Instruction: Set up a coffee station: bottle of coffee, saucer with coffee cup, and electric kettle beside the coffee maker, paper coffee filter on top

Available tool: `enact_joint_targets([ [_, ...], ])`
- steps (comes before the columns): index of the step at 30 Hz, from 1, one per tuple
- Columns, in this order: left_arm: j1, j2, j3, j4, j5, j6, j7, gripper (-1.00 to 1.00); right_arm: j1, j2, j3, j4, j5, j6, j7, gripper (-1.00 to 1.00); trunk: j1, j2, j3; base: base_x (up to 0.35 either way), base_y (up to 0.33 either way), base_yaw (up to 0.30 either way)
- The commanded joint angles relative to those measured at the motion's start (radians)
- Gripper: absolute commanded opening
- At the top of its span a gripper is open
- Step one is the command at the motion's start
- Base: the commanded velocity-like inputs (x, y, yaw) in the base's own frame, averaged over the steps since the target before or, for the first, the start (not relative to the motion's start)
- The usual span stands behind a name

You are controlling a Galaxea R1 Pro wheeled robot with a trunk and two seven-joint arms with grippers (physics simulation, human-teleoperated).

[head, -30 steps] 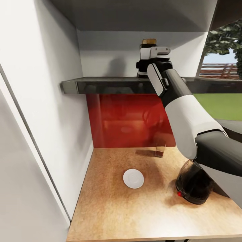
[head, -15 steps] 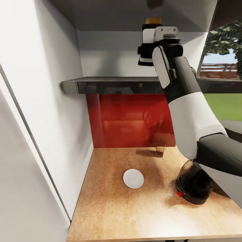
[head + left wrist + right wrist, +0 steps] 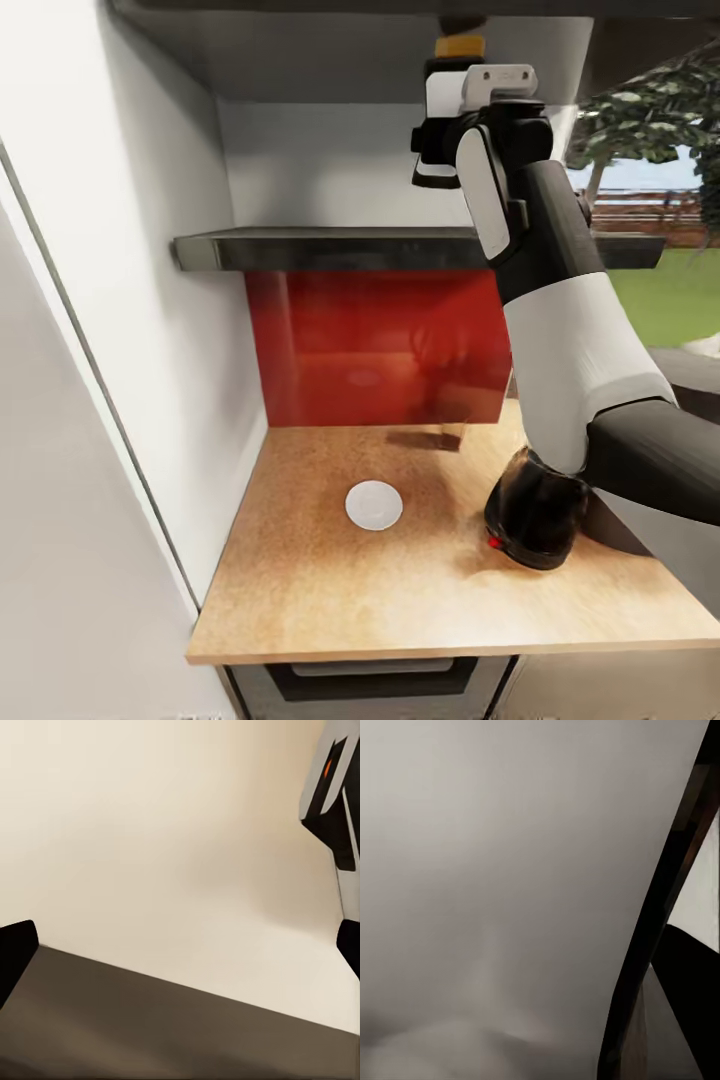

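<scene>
Bottle of coffee: I have the bottle of coffee (image 3: pixel 458 60) lifted clear of the kitchen shelf (image 3: pixel 330 248), high up under the upper board; its yellow-orange cap shows above the hardware.
Right pincer: my right pincer (image 3: pixel 440 150) sits around the bottle, and I judge it closed on the body, though the wrist housing hides the fingertips.
Left pincer: in the left wrist view I see dark finger tips (image 3: pixel 15 952) at the two edges with pale wall between, so I read my left pincer (image 3: pixel 180 949) as wide open and holding nothing.
Done so far: the saucer (image 3: pixel 374 505) lies flat on the desk (image 3: pixel 330 600), and the electric kettle (image 3: pixel 535 510) stands near it, partly behind my right forearm.
Left to do: I judge the bottle must come down to the desk; coffee maker, filter and cup placement remain.
Containers: the saucer is bare; the kettle's dark glass does not let me tell its contents.
</scene>
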Motion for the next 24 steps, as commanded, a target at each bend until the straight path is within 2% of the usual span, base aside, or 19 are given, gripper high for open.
enact_joint_targets([
  [1,-0.001,0.001,0.006,0.002,-0.005,-0.006,0.003,1.00,-0.001,0.000,0.001,0.000,-0.009,0.002,-0.009,-1.00,0.000,-0.002,-0.002,-0.119,-0.290,0.000],
  [16,-0.001,0.000,0.005,0.002,-0.005,-0.006,0.003,1.00,-0.001,0.000,0.001,0.004,-0.007,0.004,-0.009,-1.00,0.000,-0.002,-0.002,-0.014,-0.311,0.000],
  [24,-0.001,0.000,0.005,0.002,-0.005,-0.006,0.003,1.00,-0.001,0.000,0.001,0.040,-0.007,0.002,-0.009,-1.00,0.000,-0.002,-0.002,0.000,-0.313,0.000],
])
